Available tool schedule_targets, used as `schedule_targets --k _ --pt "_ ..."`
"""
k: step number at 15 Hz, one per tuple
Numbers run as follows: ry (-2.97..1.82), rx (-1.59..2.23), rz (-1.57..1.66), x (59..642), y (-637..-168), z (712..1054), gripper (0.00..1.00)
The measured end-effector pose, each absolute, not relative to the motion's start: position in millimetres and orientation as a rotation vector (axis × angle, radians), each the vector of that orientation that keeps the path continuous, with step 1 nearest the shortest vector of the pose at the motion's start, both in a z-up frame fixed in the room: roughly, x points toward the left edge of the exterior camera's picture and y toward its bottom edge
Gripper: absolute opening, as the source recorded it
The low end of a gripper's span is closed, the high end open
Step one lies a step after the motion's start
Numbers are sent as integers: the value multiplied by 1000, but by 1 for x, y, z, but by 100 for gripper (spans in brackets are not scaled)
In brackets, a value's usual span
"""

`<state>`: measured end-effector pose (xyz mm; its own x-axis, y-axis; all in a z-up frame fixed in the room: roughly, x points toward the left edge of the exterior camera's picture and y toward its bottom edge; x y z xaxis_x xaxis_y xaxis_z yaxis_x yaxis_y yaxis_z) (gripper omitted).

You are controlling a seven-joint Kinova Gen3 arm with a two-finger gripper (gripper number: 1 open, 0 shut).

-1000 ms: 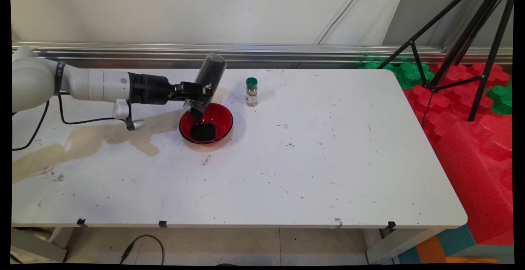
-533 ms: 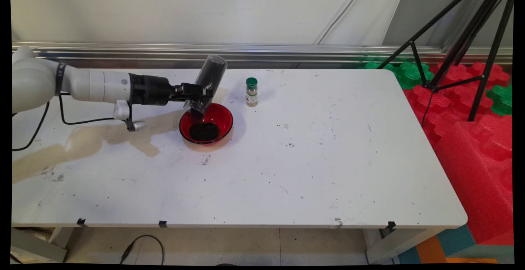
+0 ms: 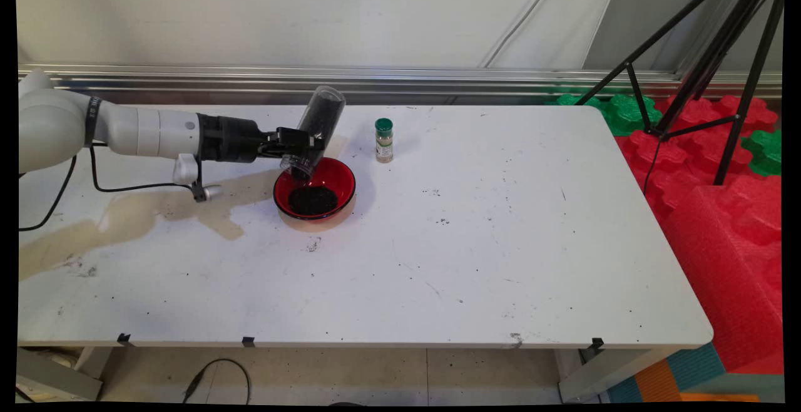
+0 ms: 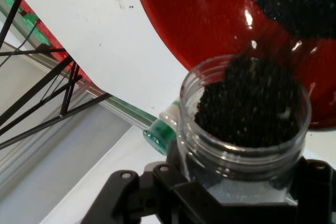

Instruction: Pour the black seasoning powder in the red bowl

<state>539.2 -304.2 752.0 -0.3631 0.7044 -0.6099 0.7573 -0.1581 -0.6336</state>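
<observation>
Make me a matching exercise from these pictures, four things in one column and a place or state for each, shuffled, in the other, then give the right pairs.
Things:
1. clear jar
2. red bowl
3. green-capped spice bottle
4. pincer

Places or states:
A. stands upright, right of the bowl
B. shut on the jar
C. tilted, mouth down over the bowl
D. holds a heap of dark grains

Pairs: 1-C, 2-D, 3-A, 4-B
</observation>
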Motion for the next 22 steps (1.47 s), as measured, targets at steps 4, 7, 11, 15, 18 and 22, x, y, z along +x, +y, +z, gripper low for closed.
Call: schedule_targets --k 4,7,11,15,18,22 --pt "2069 1714 -1584 540 -303 752 0" --pt "2130 1681 -1588 540 -302 754 0" --pt "2239 1618 -1598 540 -302 758 0" --pt "2360 1544 -1601 540 -301 765 0" --pt "2449 1492 -1605 538 -299 772 0" --pt "2555 1420 -1612 535 -296 784 0"
